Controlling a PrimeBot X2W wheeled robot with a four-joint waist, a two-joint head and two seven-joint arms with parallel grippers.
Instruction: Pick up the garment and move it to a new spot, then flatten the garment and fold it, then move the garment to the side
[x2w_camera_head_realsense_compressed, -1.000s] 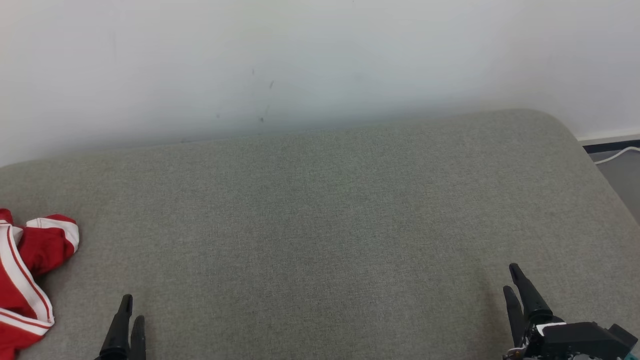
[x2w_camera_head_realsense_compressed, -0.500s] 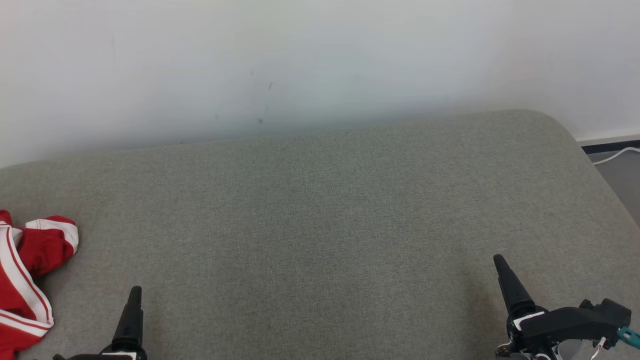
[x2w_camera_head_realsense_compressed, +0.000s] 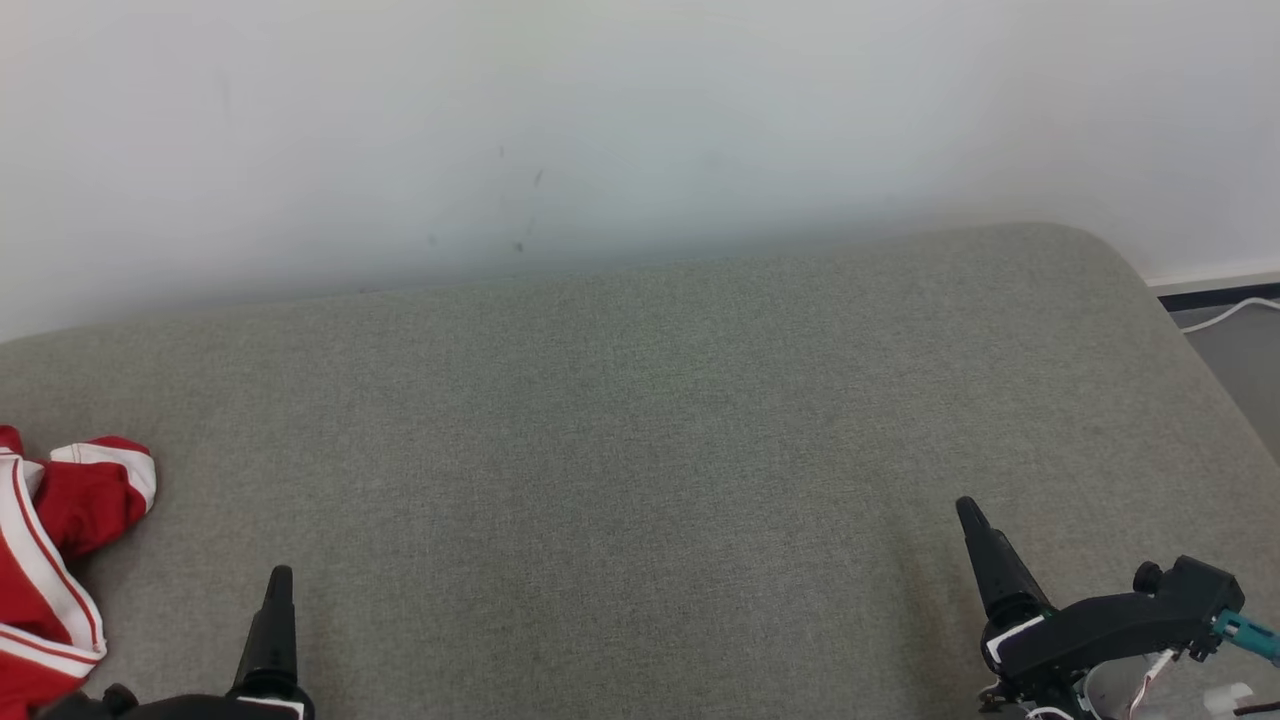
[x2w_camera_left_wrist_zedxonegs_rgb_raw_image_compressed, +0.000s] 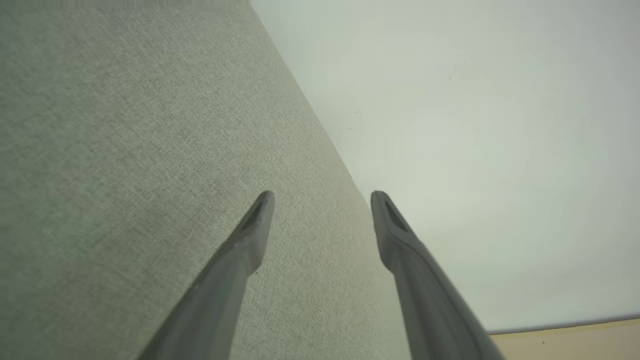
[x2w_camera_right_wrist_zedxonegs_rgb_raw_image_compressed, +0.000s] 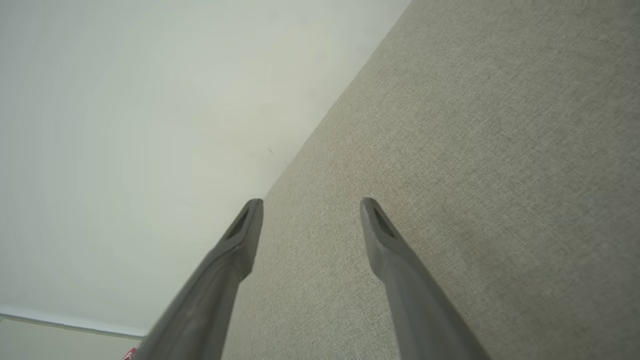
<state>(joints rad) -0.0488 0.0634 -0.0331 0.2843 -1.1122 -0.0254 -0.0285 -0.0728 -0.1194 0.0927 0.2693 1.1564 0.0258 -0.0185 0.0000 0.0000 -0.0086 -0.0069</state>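
Observation:
A crumpled red garment (x2w_camera_head_realsense_compressed: 45, 560) with white stripes lies at the far left edge of the grey cushioned surface (x2w_camera_head_realsense_compressed: 640, 430), cut off by the frame; a sliver of the garment (x2w_camera_right_wrist_zedxonegs_rgb_raw_image_compressed: 129, 354) shows red at the bottom of the right wrist view. My left gripper (x2w_camera_head_realsense_compressed: 277, 590) rises from the bottom left, to the right of the garment and apart from it. Its fingers stand open with nothing between them in the left wrist view (x2w_camera_left_wrist_zedxonegs_rgb_raw_image_compressed: 322, 200). My right gripper (x2w_camera_head_realsense_compressed: 972, 520) sits at the lower right, rolled on its side, open and empty (x2w_camera_right_wrist_zedxonegs_rgb_raw_image_compressed: 311, 207).
A pale wall (x2w_camera_head_realsense_compressed: 640, 130) runs along the back edge of the grey surface. The surface rounds off at the right, where a strip of floor with a white cable (x2w_camera_head_realsense_compressed: 1235, 308) lies beyond it.
Both grippers have rolled about their wrists, so one finger of each now shows in the head view. The right gripper has shifted left and slightly up. The garment has not moved.

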